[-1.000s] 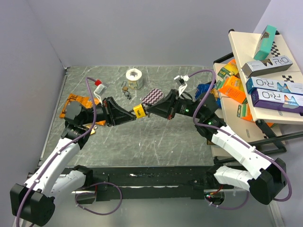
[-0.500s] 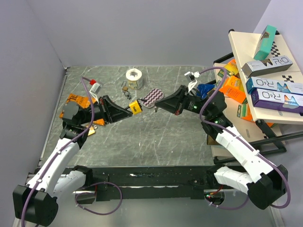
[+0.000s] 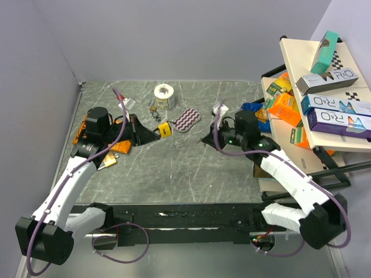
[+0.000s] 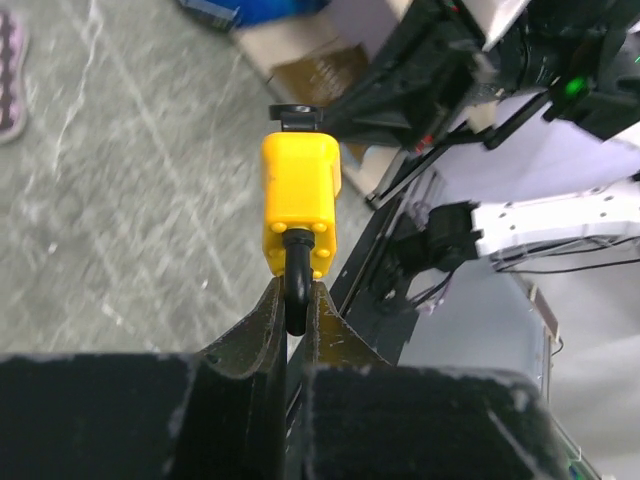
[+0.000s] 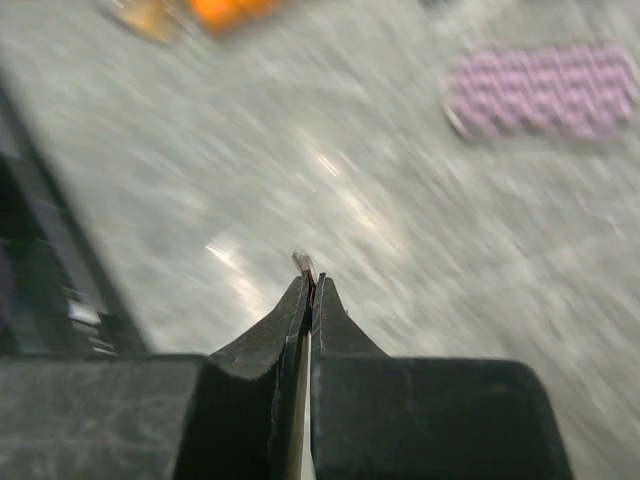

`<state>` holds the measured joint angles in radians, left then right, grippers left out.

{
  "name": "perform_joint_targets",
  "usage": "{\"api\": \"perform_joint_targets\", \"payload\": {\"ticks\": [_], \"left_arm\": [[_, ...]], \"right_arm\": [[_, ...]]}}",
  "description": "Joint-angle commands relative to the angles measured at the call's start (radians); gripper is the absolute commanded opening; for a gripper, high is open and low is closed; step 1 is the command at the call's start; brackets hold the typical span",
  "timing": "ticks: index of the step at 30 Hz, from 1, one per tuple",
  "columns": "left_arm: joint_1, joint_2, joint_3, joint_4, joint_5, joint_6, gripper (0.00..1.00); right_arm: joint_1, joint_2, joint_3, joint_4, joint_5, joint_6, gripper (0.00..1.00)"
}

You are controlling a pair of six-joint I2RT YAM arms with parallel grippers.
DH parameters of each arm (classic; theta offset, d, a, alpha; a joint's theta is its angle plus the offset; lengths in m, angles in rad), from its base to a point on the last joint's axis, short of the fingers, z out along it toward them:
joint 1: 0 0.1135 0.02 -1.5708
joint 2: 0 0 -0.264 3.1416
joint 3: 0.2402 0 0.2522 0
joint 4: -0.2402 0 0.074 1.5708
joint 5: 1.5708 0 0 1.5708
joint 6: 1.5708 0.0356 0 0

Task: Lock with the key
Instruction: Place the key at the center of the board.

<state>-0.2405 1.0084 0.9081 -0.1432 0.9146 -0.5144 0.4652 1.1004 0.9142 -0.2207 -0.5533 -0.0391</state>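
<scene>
My left gripper (image 3: 155, 132) is shut on the black shackle of a yellow padlock (image 3: 165, 128) and holds it above the table at the left. In the left wrist view the padlock (image 4: 300, 198) sticks out past my left gripper (image 4: 292, 291), with a black cap at its far end. My right gripper (image 3: 204, 139) sits right of centre, pointing left and down, well apart from the padlock. In the right wrist view my right gripper (image 5: 311, 281) is shut on a thin metal key (image 5: 303, 264); only the key's tip shows.
A white tape roll (image 3: 164, 92), a small lock with keys (image 3: 154, 109) and a purple patterned pouch (image 3: 187, 120) lie at the back. Orange packets (image 3: 91, 124) lie under the left arm. A shelf (image 3: 301, 55) with boxes (image 3: 335, 107) stands at the right.
The two grippers met at the padlock a second ago. They have drawn apart: the left moved back left with the padlock, the right pulled back right and lower with the key.
</scene>
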Motion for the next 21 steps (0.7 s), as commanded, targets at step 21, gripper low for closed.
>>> {"api": "perform_joint_targets", "payload": {"ticks": [21], "left_arm": [[0.001, 0.045, 0.091, -0.252, -0.057, 0.254, 0.01]], "right_arm": [[-0.062, 0.466, 0.049, 0.011, 0.32, -0.314, 0.0]]}}
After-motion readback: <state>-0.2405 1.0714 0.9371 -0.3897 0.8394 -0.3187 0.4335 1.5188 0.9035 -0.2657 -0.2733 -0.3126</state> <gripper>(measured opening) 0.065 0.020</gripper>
